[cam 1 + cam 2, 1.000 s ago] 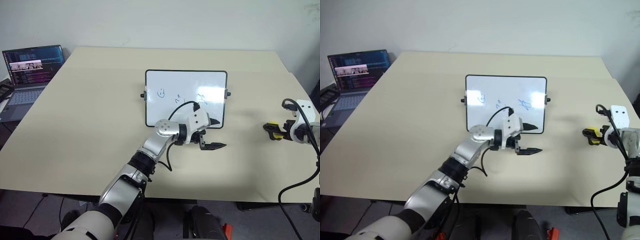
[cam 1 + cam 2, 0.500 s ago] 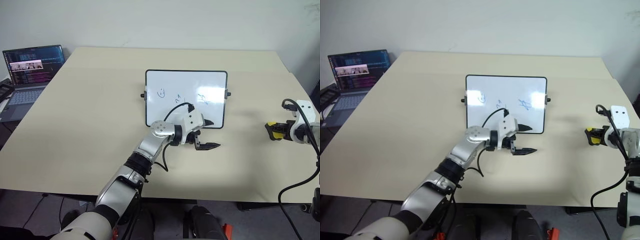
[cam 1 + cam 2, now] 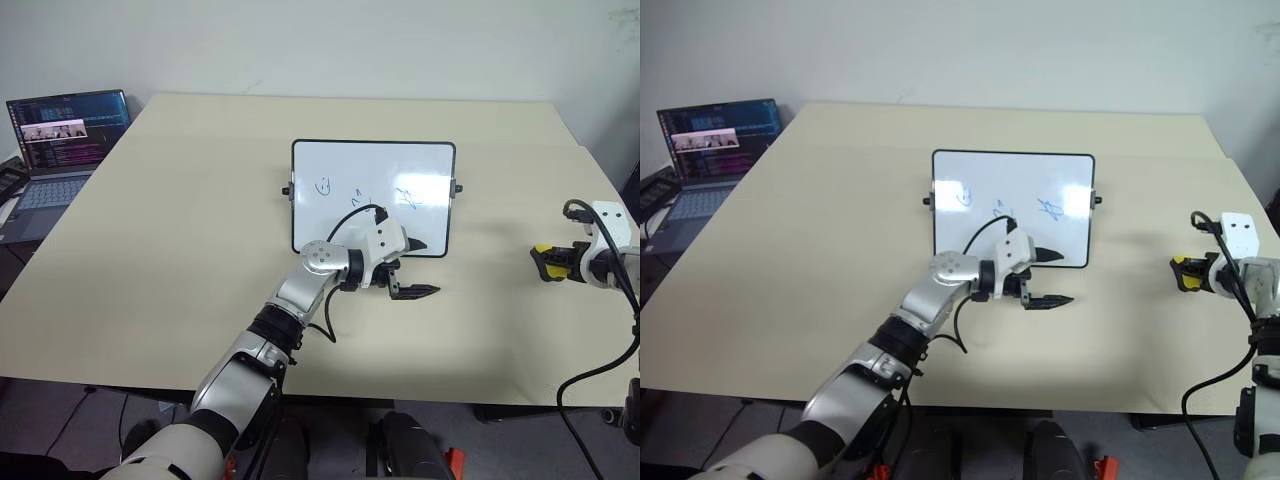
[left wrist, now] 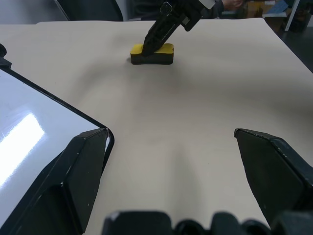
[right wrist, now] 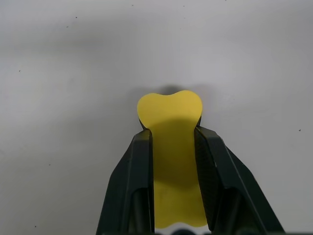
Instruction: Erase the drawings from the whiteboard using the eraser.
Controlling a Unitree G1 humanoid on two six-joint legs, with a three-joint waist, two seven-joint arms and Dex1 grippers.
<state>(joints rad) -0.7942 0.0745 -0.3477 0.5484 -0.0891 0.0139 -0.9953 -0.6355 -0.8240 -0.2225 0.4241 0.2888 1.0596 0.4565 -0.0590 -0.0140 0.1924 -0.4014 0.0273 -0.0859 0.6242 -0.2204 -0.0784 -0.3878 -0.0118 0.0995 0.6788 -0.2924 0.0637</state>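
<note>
Where it rests on desk at far right, well apart from whiteboard, eraser shows bright yellow top, waisted outline, dark underside. Right gripper clamped on its narrow middle, fingers on both sides. Left gripper spread wide, empty, beside whiteboard's lower corner. Three blue drawings unerased.

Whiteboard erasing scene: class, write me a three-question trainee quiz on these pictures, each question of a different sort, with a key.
1. True or false: the right end effector is shut on the eraser.
2. How many drawings are on the whiteboard?
3. The left end effector is: A open near the whiteboard's lower right corner; B holding the eraser; C on the laptop.

Key: 1 true; 2 three; 3 A.
</note>
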